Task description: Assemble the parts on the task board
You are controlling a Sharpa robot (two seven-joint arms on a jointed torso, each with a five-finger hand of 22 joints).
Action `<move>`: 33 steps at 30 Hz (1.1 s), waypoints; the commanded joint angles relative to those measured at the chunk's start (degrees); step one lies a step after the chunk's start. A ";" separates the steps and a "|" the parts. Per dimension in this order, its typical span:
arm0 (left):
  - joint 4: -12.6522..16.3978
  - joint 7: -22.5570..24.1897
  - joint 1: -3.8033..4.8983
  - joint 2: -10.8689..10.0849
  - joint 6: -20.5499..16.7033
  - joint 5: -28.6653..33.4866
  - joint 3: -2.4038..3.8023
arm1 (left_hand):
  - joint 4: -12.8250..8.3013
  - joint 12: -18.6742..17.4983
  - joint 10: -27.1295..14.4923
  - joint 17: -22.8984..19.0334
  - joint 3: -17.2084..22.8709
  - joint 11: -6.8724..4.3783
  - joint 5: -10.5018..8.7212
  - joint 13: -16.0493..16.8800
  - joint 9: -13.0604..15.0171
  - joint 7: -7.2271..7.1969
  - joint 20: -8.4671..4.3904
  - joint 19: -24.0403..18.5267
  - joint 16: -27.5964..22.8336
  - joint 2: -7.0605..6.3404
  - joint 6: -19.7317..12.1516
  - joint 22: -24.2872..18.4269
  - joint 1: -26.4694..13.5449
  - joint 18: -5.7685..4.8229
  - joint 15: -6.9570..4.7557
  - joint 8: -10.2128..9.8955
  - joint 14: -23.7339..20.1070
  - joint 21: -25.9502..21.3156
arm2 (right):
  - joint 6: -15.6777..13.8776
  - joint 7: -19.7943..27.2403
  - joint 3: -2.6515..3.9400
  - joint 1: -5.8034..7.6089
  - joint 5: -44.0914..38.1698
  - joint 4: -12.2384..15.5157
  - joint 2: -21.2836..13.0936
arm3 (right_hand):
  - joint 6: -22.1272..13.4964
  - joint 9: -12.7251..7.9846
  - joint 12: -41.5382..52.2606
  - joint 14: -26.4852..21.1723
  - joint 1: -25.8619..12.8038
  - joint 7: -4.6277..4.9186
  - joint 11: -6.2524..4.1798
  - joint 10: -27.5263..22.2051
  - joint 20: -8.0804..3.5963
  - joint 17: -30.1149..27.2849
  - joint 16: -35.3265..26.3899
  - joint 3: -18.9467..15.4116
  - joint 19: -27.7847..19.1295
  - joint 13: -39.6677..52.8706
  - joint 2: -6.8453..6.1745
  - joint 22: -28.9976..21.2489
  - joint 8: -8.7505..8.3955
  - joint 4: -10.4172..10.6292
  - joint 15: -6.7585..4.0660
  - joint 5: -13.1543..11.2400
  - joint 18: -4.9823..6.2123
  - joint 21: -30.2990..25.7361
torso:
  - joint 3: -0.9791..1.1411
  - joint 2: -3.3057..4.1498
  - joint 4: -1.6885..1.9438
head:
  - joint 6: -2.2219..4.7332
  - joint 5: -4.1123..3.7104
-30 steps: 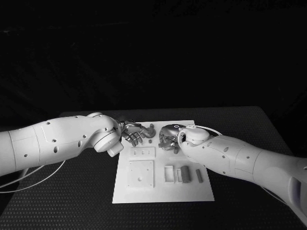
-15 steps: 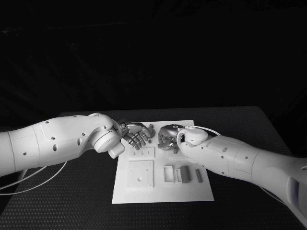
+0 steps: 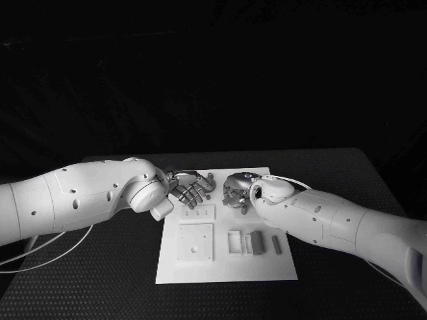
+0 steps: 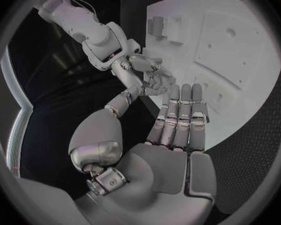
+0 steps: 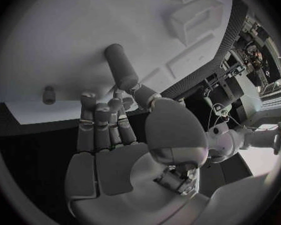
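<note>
Over the far end of the task board (image 3: pixel 271 267), both arms have met in the middle of the dark tabletop (image 3: pixel 98 280). On the left side, the left robot hand (image 3: pixel 189 188) hangs above the board's far left corner, fingers stretched out straight and side by side, thumb swung wide, nothing in its grasp; the left wrist view (image 4: pixel 178 130) shows that flat palm clearly, with the white board beyond it. Now the right robot hand (image 3: pixel 235 190) sits just beside it, close but apart, over the far middle of the board. From the right wrist camera, its fingers (image 5: pixel 97 120) are curled in a row and the thumb meets a dark cylindrical part (image 5: pixel 122 67), which stands tilted up from the fingertips against the white board (image 5: pixel 65 45). That looks like a pinch on the cylinder. Beside it on the board stands a small peg (image 5: pixel 48 94), alone and untouched. Nearer the robot, the head view shows a square plate (image 3: pixel 196 241) lying flat on the board's left half and a row of small upright blocks (image 3: pixel 254 242) to its right, well clear of both hands.
</note>
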 commanded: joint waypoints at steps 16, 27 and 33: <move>-0.66 1.35 0.06 -0.41 0.44 -0.71 0.04 | 0.71 1.46 -0.35 -0.80 -1.35 -0.17 -11.13 -1.76 -1.33 -0.54 -0.52 0.40 0.95 1.04 0.68 -0.81 3.86 0.11 -0.34 -0.62 0.03 0.06 | -4.29 3.70 0.04 2.17 0.34 7.00 -4.05 | 0.67 0.95 0.04 0.46 -0.64 0.39 -0.21 0.76 -0.55 0.02 0.30 -0.02 0.45 -0.24 -1.00 0.94 -0.16 0.52 -0.44 0.06 0.79 0.41 | 0.04 0.03 -0.05 | 0.35 0.12; -1.72 1.28 0.04 -0.18 -0.95 -3.36 0.03 | 0.69 1.52 -0.53 -0.88 -1.35 -0.09 -11.31 -2.08 -1.71 -0.56 -0.56 0.60 1.14 1.33 0.21 -0.92 4.41 0.14 -0.40 -1.00 0.21 0.08 | -4.03 3.48 0.74 3.69 1.11 13.11 -7.26 | 0.65 0.93 -0.03 0.53 -0.82 0.38 -0.23 0.85 -0.59 0.00 0.24 -0.01 0.54 -0.30 -1.38 0.91 -0.25 0.62 -0.48 0.05 0.79 0.40 | 0.02 0.04 -0.11 | 0.47 0.18; -2.46 1.28 -0.02 0.82 0.07 -4.08 0.03 | 0.59 1.30 -1.08 -0.99 -2.05 0.13 -11.66 -2.55 -2.30 -0.88 -0.52 0.61 1.22 1.12 -0.75 -1.04 4.34 0.09 -0.36 -1.57 0.15 0.05 | -3.79 3.16 1.18 4.77 1.11 17.50 -9.18 | 0.64 0.92 -0.07 0.53 -0.87 0.38 -0.23 0.86 -0.60 -0.01 0.21 0.01 0.55 -0.32 -1.53 0.90 -0.29 0.65 -0.48 0.05 0.79 0.38 | -0.01 0.02 -0.03 | 0.67 -0.03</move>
